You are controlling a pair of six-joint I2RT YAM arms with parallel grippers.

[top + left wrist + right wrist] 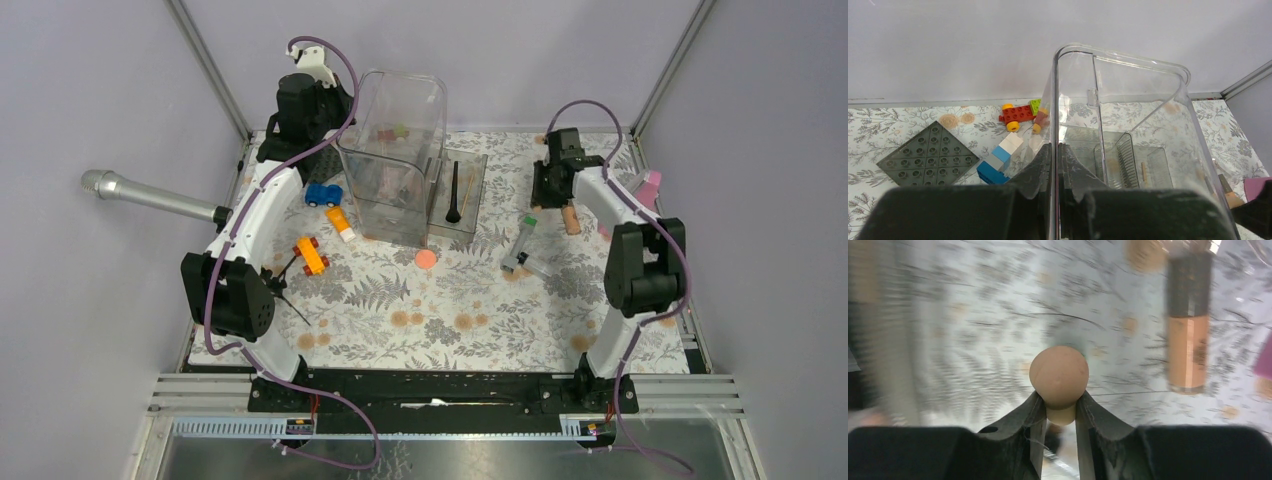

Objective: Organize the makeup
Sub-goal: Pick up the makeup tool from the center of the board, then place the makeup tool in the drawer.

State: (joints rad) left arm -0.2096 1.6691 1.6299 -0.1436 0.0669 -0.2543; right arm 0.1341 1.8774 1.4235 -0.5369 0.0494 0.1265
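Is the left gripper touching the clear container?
Touching. Left wrist view: the left gripper is closed on the wall of the clear container, both fingers pressing it.

Plain, pale lavender-grey walls (90, 90) close the space in at the back and on both sides, matte and unmarked. Slim aluminium posts (205, 65) slant up from the two back corners, where the walls meet. The bench (450, 330) wears a white cloth printed with grey fern fronds and small tan blooms, running up to the foot of the walls. Along its near edge lie ribbed aluminium rails (700, 392), and below them a dull grey metal sheet (450, 455). The light is soft and even, casting only faint shadows.
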